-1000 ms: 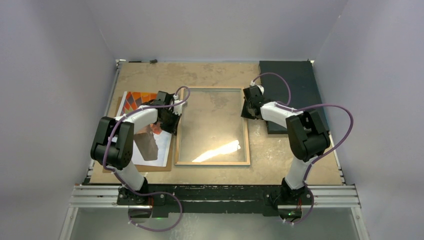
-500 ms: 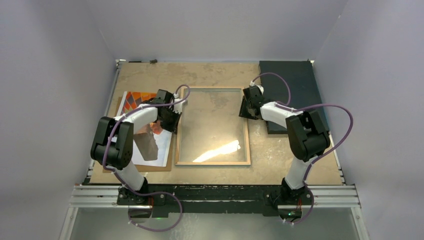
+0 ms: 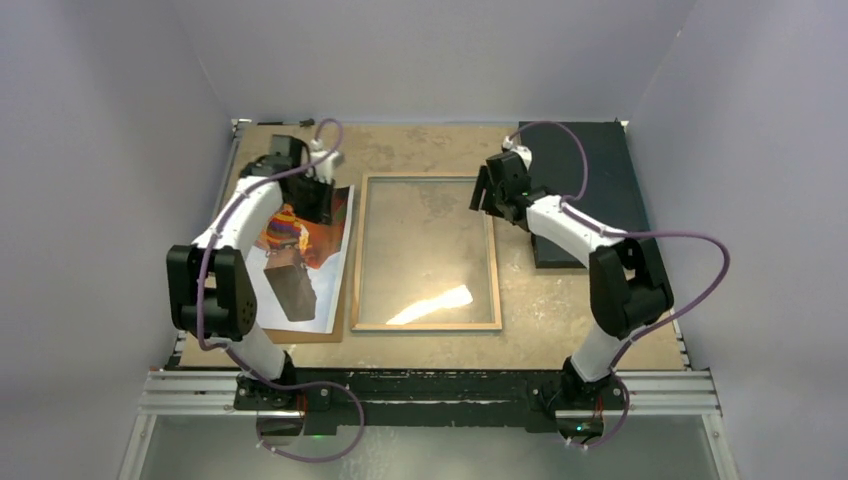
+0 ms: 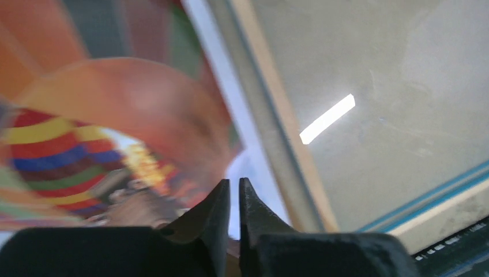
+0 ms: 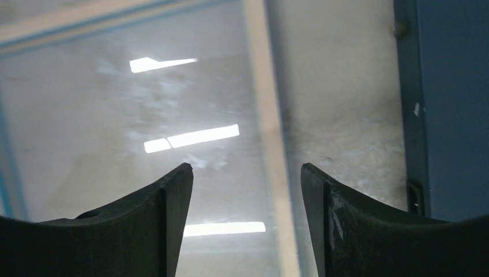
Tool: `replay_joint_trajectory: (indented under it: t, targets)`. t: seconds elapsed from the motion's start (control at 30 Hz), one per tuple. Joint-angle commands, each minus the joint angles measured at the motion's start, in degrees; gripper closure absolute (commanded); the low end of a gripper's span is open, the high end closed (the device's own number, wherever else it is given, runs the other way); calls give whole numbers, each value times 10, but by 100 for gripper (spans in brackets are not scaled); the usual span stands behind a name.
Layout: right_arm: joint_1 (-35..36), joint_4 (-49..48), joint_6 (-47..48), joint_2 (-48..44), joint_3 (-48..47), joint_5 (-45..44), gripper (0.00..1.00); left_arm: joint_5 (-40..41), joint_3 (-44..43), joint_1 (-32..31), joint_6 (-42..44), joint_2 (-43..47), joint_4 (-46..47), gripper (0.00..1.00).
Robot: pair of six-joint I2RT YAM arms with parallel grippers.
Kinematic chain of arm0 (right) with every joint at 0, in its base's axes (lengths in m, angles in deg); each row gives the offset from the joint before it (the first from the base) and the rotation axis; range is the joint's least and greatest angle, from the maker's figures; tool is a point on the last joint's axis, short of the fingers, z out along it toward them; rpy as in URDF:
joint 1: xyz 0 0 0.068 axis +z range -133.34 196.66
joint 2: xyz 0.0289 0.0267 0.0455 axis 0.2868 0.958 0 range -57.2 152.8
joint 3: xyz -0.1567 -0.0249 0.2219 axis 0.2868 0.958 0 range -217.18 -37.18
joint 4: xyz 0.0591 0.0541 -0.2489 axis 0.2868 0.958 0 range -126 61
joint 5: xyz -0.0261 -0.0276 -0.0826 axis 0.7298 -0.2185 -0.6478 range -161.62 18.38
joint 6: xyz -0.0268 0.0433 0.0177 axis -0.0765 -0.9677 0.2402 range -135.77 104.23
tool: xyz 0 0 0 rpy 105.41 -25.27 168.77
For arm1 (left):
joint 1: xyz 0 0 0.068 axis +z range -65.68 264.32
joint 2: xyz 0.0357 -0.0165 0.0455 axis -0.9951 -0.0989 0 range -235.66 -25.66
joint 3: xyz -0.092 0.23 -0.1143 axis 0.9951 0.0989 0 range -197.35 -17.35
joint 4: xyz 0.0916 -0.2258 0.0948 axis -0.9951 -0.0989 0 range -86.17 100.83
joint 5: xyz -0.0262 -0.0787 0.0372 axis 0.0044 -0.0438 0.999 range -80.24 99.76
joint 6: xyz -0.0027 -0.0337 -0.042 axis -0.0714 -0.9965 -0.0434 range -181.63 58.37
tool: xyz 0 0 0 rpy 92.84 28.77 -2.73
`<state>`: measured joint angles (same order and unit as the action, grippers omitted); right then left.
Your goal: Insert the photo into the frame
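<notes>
The frame (image 3: 494, 285) lies flat mid-table with its tan rim up and its glass reflecting light. Left of it the photo (image 3: 325, 290) rests print-up on a brown board (image 3: 300, 337). My left gripper (image 3: 320, 210) hovers over the photo's far right part. In the left wrist view its fingertips (image 4: 233, 183) are shut with only a sliver between them and nothing gripped, above the photo (image 4: 115, 115) beside the frame's rim (image 4: 271, 115). My right gripper (image 3: 484, 200) is open above the frame's far right rim (image 5: 265, 86). That rim runs below and between the spread fingers (image 5: 245, 170).
A dark rectangular mat (image 3: 590, 170) lies at the far right and shows as a blue-black slab (image 5: 450, 104) in the right wrist view. Grey walls close in the table on three sides. The arm bases stand on a metal rail (image 3: 430, 390) at the near edge.
My left arm swung from the photo's right middle toward the far left, uncovering more of the print. My right gripper opened wide and lifted off the frame's right rim.
</notes>
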<state>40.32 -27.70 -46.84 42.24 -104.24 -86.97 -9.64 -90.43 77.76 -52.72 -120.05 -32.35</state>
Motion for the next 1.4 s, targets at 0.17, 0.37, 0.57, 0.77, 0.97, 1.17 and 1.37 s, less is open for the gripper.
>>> replay_joint_trajectory:
  t: [0.17, 0.37, 0.57, 0.77, 0.97, 1.17, 1.37]
  targets:
    - [221, 31, -44, 59, -237, -5, 24, 80, -160, 231, 120, -52, -93, 60]
    - [317, 65, -50, 237, -447, 50, 22, 130, -146, 324, 160, -55, -62, 52]
    - [334, 88, -70, 359, -572, 110, 21, 183, -66, 353, 202, -37, 4, 68]
    - [336, 90, -103, 394, -576, 137, 20, 234, 22, 355, 217, -30, 92, 87]
    - [333, 97, -112, 392, -537, 121, 20, 237, 59, 355, 226, -42, 134, 100]
    - [323, 89, -120, 371, -484, 98, 19, 229, 78, 353, 225, -55, 154, 100]
    - [310, 78, -130, 353, -445, 95, 19, 235, 108, 349, 226, -60, 184, 100]
